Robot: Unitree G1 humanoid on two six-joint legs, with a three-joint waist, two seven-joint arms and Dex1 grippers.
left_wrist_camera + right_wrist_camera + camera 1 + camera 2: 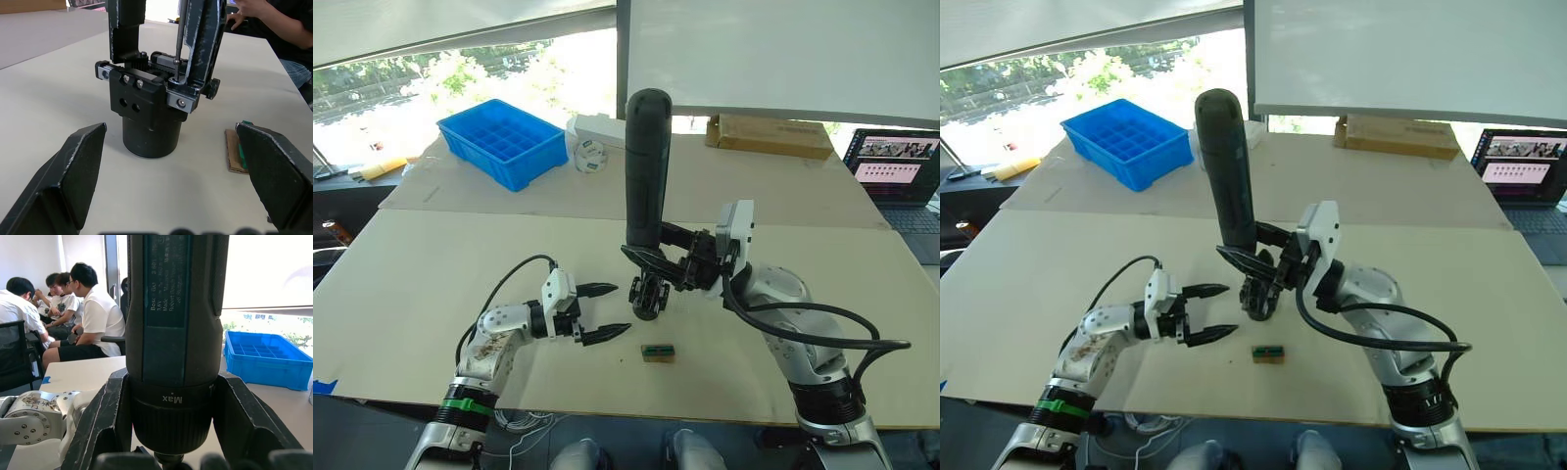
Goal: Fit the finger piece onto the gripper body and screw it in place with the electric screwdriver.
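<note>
Above the gripper body (647, 295), the right gripper (658, 262) is clamping the electric screwdriver (646, 166) upright, its bit meeting a screw on the body's top. Just left of the body, the left gripper (599, 313) is hovering with fingers spread apart, holding nothing.

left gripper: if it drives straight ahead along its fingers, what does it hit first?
Most likely the gripper body, standing centred ahead of the open left gripper. The small tan-and-green block lies off to one side; depth is uncertain.
</note>
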